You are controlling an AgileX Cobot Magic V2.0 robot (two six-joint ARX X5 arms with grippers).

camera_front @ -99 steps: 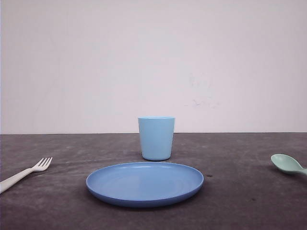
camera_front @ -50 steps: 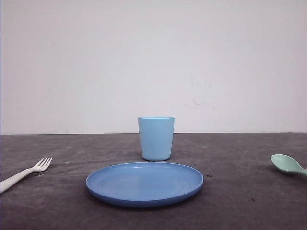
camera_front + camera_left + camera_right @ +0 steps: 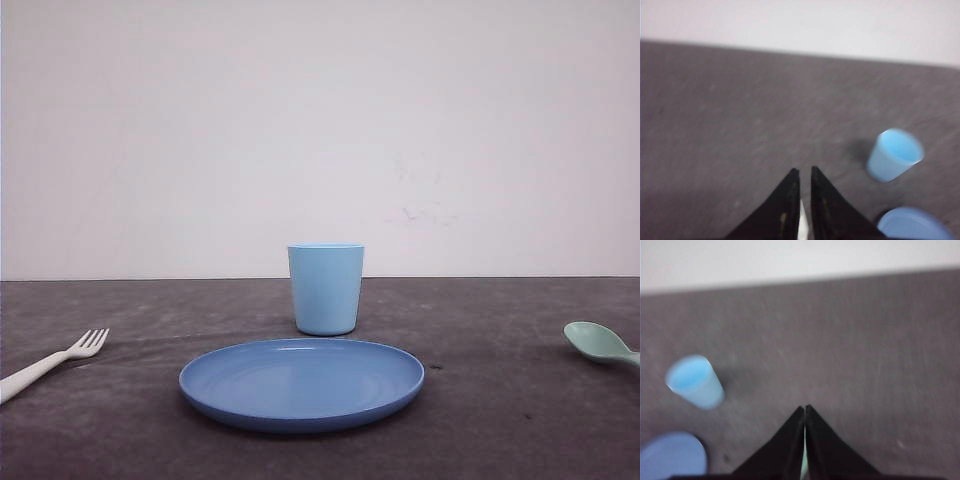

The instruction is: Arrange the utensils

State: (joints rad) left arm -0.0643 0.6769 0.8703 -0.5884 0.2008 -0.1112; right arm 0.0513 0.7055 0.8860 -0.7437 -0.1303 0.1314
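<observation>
On the dark bench [image 3: 500, 420] the white fork [image 3: 55, 362] lies flat at the far left, tines pointing inward toward the round blue plate [image 3: 302, 383], while the mint-green spoon [image 3: 598, 342] lies at the far right with its oval bowl facing inward and its handle running off the edge of the front view; both sit well apart from the plate and from the light blue cup [image 3: 326, 288] standing upright just behind it. Both utensils look like thin moulded plastic, so they are probably very light, fairly stiff and somewhat slick, liable to skid or flip if pressed at one end; the handle near its middle seems the safest place to pinch, since a low flat handle gives little height to grip. The cup's interior, seen from the left wrist view, appears empty, and the plate carries nothing. The left end effector [image 3: 802, 172] has its fingers nearly together with only a narrow gap, and a sliver of white shows low between them, though that is the fork lying on the bench, not being gripped. The right end effector [image 3: 805, 409] has its fingers pressed together at the tips, with a faint pale-green sliver below them, too small to identify.
</observation>
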